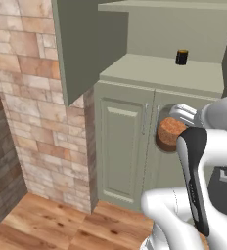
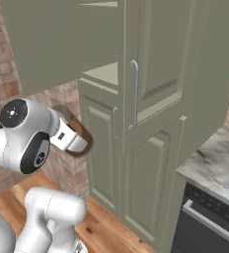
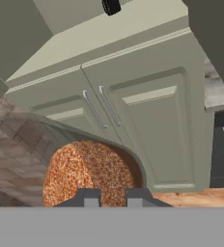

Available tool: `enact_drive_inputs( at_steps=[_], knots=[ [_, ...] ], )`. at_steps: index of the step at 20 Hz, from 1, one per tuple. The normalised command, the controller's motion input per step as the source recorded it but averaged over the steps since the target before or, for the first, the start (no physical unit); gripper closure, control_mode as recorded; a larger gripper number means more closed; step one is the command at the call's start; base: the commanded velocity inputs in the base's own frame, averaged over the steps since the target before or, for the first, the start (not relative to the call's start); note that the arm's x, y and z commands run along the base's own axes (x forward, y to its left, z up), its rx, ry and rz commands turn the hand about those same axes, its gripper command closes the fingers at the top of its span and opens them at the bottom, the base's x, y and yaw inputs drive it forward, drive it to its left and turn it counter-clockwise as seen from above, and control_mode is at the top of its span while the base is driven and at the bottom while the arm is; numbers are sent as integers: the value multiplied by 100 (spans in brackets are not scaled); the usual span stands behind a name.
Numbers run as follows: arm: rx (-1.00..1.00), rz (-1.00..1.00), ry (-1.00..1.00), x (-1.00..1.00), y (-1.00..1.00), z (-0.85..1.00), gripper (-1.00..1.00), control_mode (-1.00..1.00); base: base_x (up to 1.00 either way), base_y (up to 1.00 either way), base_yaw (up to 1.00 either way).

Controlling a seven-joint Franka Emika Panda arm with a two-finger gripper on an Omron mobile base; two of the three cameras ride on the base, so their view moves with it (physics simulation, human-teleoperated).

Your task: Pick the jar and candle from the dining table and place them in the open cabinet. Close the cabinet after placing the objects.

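1. One relation decides my next move: the cabinet's open shelf (image 1: pixel 154 68) lies above and ahead of the gripper (image 3: pixel 113 197), while I carry the jar (image 3: pixel 92 173) low, level with the lower doors (image 3: pixel 133 120).

2. My gripper is clamped on the jar. In the hand view the two dark finger tips sit against its glass wall, with the brown powder showing through just past them. In the left base view the jar (image 1: pixel 170 132) hangs in front of the seam between the two lower doors, its long axis tipped roughly toward the cabinet front rather than upright.

3. The shelf's front edge runs above the tops of the lower doors. A short black cylinder with an orange top (image 1: pixel 182 56) stands toward the back of the shelf, well apart from the front edge. That leaves bare shelf in front of it and to its left.

4. The upper doors stand open on both sides. The right one (image 2: pixel 156 64) with its silver bar handle (image 2: pixel 134 94) swings out to the right of the arm in the right base view.

5. My judgement: I must lift the jar clear of the shelf's front edge before pushing forward, and right it as it goes. The candle and dining table I cannot place from here.
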Motion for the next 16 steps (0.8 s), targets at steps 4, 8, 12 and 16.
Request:
enact_drive_inputs(
  at_steps=[4, 8, 12, 16],
  knots=[
    [0, 0, 0, 0, 0, 0, 100, 100, 61, 12, -19],
    [0, 0, 0, 0, 0, 0, 100, 100, 54, 16, -19],
    [0, 0, 0, 0, 0, 0, 100, 100, 48, 15, -18],
    [0, 0, 0, 0, 0, 0, 100, 100, 43, 12, -17]
  ],
)
